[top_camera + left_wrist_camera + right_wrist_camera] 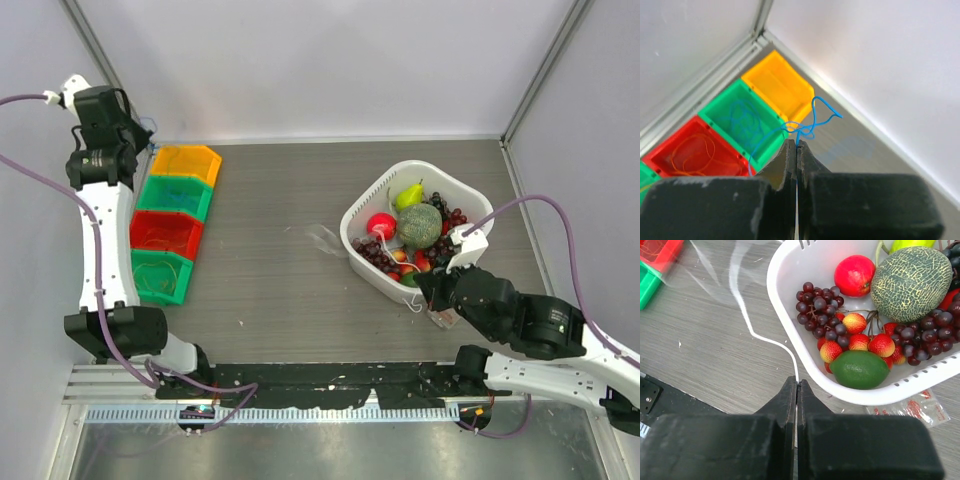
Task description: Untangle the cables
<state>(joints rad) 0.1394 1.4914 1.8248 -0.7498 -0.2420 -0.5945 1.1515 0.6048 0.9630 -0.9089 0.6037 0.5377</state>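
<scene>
My left gripper (797, 145) is shut on a thin blue cable (816, 119) that loops up from its tips, held above the coloured bins in the far left corner (140, 135). More blue cable (742, 117) lies in the green bin (722, 107), and an orange cable (692, 152) lies in the red bin (662, 160). My right gripper (797, 383) is shut on a thin white cable (752, 332), which runs away over the table beside the white basket (785, 325). From above, that gripper (437, 300) sits at the basket's near edge and the white cable (325, 238) shows as a thin line over the fruit.
A row of bins stands along the left: yellow (185, 163), green (175, 196), red (165, 233), green (160, 275). The white basket (400, 170) holds toy fruit. A clear plastic packet (910, 407) lies by its near side. Walls close in on the left, back and right.
</scene>
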